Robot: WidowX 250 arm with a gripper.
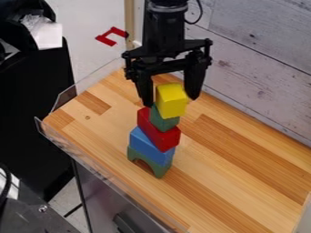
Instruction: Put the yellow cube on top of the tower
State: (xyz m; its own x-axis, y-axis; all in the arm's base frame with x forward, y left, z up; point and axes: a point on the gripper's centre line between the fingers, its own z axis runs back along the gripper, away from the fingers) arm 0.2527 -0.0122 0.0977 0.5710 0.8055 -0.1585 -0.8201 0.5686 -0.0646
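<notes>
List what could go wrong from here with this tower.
The gripper has its fingers close beside the yellow cube; one might knock it while withdrawing. The cube looks off-centre on the small green block, so it may tip. The red block looks slightly turned against the blue block, so a bump could topple the stack.

one fixed camera, above the light-brown striped wooden tabletop (243,182), looking down at a slant toward the grey-white plank wall (261,59) behind. fairly near: tabletop runs off the right edge, pale grey floor (88,27) upper left.
</notes>
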